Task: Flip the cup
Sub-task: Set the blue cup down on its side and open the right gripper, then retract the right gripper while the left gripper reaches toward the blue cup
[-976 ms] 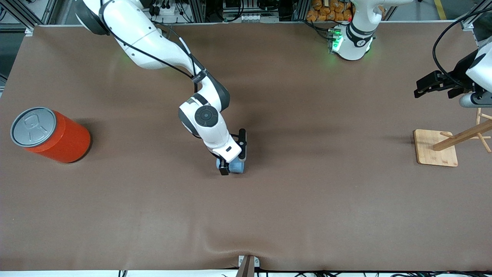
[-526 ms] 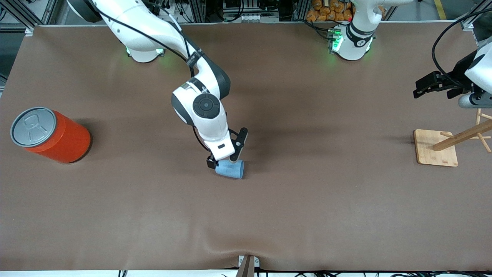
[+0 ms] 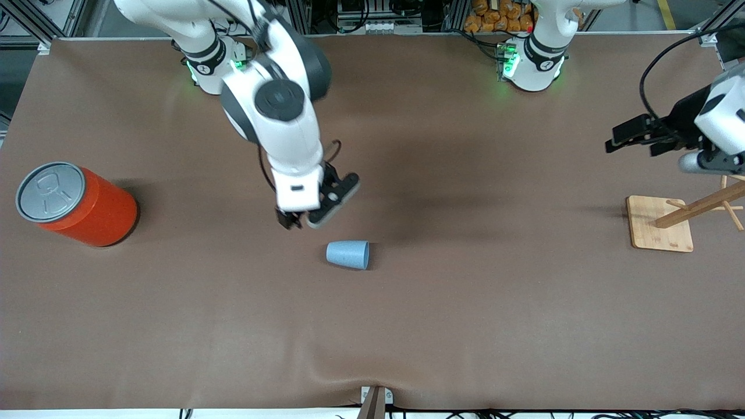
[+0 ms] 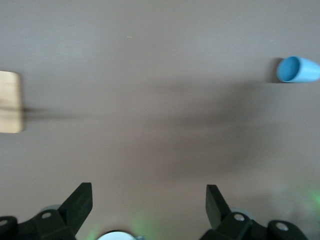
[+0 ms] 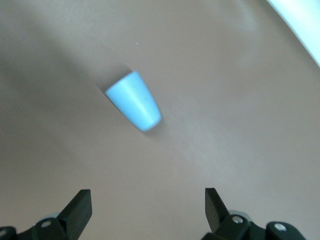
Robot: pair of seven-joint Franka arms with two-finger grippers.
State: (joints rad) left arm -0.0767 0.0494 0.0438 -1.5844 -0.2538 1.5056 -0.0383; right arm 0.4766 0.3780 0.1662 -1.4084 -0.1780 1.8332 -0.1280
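Note:
The small light-blue cup (image 3: 348, 255) lies on its side on the brown table, its wider rim toward the left arm's end. It also shows in the right wrist view (image 5: 134, 101) and, with its open mouth showing, in the left wrist view (image 4: 298, 69). My right gripper (image 3: 304, 219) is open and empty, raised over bare table just beside the cup and apart from it; its own view (image 5: 148, 202) shows the jaws wide apart. My left gripper (image 3: 618, 137) is open and empty, waiting up in the air near the wooden rack (image 4: 148, 200).
A large orange can with a grey lid (image 3: 75, 203) stands at the right arm's end of the table. A wooden rack on a square base (image 3: 660, 224) stands at the left arm's end, and its base also shows in the left wrist view (image 4: 10, 101).
My right gripper has moved away from the cup, risen and drawn back toward its base. The cup now lies free on its side. My left gripper has shifted slightly.

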